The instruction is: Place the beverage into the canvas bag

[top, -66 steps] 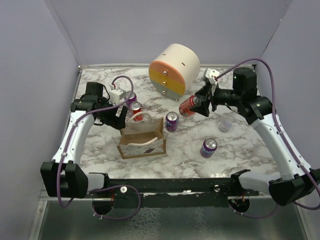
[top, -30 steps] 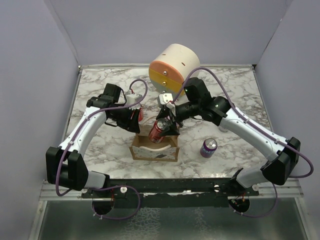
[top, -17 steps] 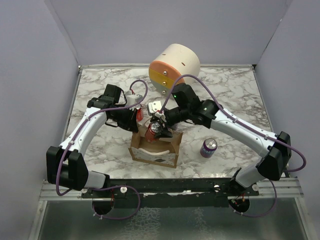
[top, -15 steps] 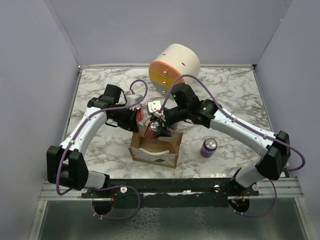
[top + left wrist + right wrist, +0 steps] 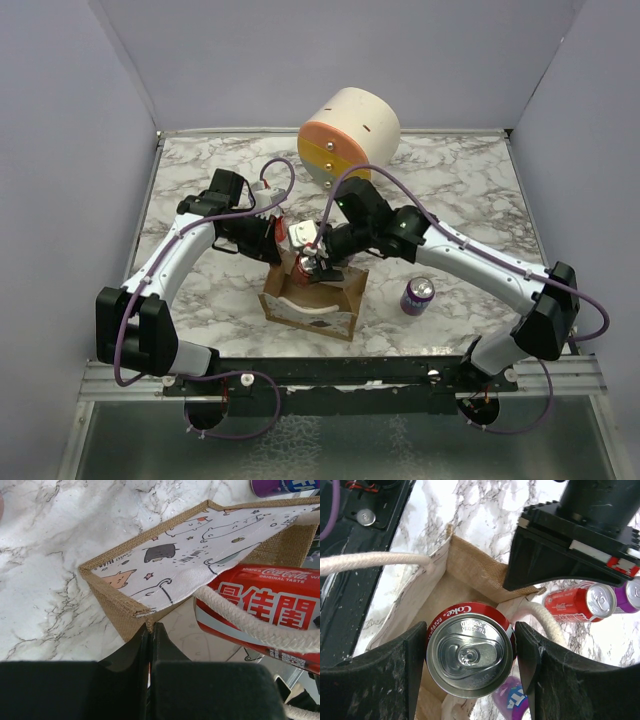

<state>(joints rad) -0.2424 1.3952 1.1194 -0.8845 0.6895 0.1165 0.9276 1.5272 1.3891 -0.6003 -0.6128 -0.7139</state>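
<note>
The left fingers [image 5: 125, 655] are pressed together with no gap between them. Their tips pinch the brown woven rim of the canvas bag [image 5: 312, 304] at one corner, low in the centre of the left wrist view. The left arm [image 5: 170, 262] rises from the lower left of the top view, bends at the elbow and reaches to the far left side of the bag.

The right fingers [image 5: 385, 680] are spread partly, one on each side of a red cola can [image 5: 470, 655], and they clamp it by its body. The can's silver top faces the wrist camera. The can hangs in the open mouth of the bag, with the plain tan inner walls around it. A white rope handle [image 5: 250, 626] crosses in front of it. It cannot be told whether its bottom touches the bag's floor. The right arm [image 5: 480, 262] stretches from the lower right of the top view to the centre, with its wrist turned down over the bag.

The bag stands on the marble bench [image 5: 470, 200], in the centre of the top view. A purple can [image 5: 417, 295] stands to its right, apart from it. A round drawer cabinet [image 5: 348, 137] is above it.
</note>
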